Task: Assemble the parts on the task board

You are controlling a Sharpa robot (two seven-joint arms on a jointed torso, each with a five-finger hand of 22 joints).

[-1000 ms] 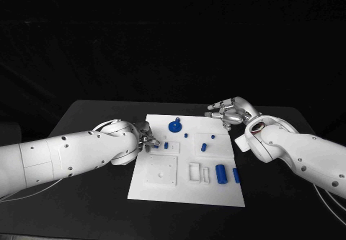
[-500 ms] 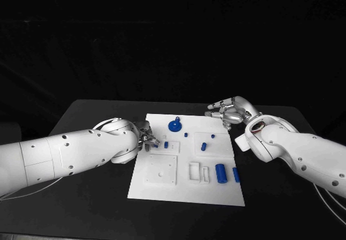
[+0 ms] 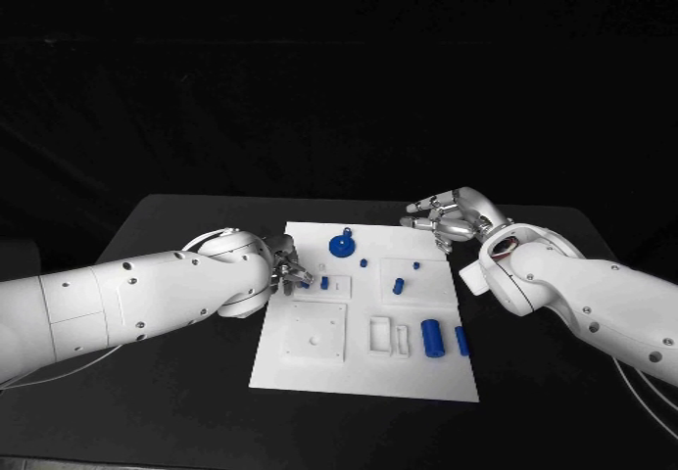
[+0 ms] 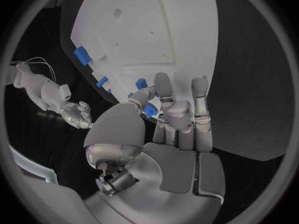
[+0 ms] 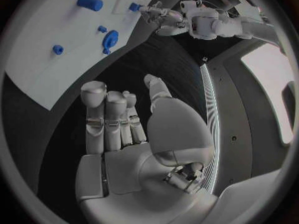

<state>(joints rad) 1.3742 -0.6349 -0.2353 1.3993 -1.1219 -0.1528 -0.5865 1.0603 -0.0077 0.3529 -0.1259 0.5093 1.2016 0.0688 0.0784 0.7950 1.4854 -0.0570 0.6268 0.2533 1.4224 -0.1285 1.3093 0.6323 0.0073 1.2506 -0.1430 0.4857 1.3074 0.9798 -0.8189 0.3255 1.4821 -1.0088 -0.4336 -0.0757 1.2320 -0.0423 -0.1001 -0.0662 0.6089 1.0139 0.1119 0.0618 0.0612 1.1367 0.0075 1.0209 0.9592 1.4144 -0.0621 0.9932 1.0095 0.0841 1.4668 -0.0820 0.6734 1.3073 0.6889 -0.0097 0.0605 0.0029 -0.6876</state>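
Head view, item by item. Task board (image 3: 361, 377): white plate lying in the middle of the black table (image 3: 169, 392), long side running away from the camera. Left hand (image 3: 290, 273): reaching in over the board's left edge, fingertips closing around a small blue part (image 3: 325, 283) standing upright in a square recess; from the left wrist view, thumb and fingers (image 4: 163, 87) pressing on a blue piece (image 4: 148, 110) at the board's edge (image 4: 206, 50). Right hand (image 3: 450, 220): hovering over bare table just beyond the board's far right corner, fingers loosely curled and apart, holding nothing; same reading from the right wrist view, palm (image 5: 134, 149) facing the dark table, empty. Round blue knob part (image 3: 342, 246): sitting near the board's far end, between the two hands. Small blue peg (image 3: 399, 288): lying mid-board, right of the pinched part. Large blue cylinder (image 3: 434, 339) and slimmer blue bar (image 3: 462, 341): lying side by side near the board's right edge. White square plate (image 3: 318, 333) and white slotted frame (image 3: 383, 336): resting on the board's near half.
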